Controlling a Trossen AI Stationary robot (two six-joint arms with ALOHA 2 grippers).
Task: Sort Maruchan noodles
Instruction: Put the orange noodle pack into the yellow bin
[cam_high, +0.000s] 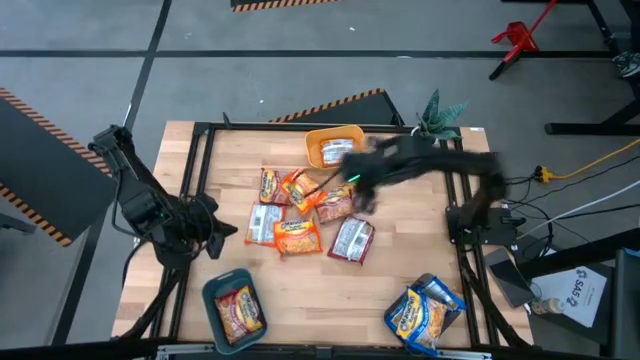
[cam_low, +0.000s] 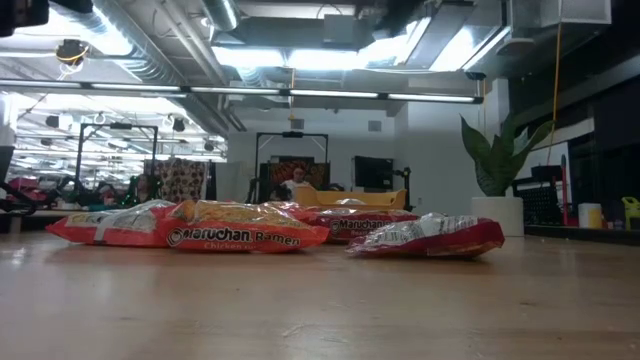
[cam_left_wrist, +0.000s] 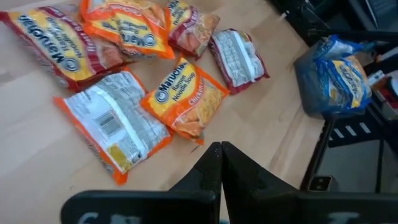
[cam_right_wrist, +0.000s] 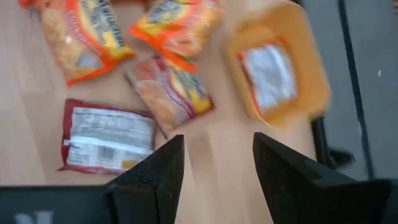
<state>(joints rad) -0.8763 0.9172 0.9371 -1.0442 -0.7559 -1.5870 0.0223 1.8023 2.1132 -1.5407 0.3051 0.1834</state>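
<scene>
Several Maruchan noodle packets lie flat in a loose pile mid-table (cam_high: 305, 215), orange-yellow and red-silver; the low view shows an orange one (cam_low: 245, 235) and a red-silver one (cam_low: 430, 238) in front. My left gripper (cam_high: 225, 232) is shut and empty at the pile's left; its fingers (cam_left_wrist: 221, 158) point at an orange chicken packet (cam_left_wrist: 186, 99). My right gripper (cam_high: 354, 188) is open and empty above the pile's far right part, between a face-down red packet (cam_right_wrist: 109, 137) and the orange bin (cam_right_wrist: 305, 43).
The orange bin (cam_high: 352, 134) at the far edge holds one packet. A teal bin (cam_high: 212, 295) at the near left holds a red packet. A grey bin (cam_high: 400, 325) at the near right holds blue packets (cam_left_wrist: 345, 78). A small plant (cam_high: 438, 112) stands at the far right corner.
</scene>
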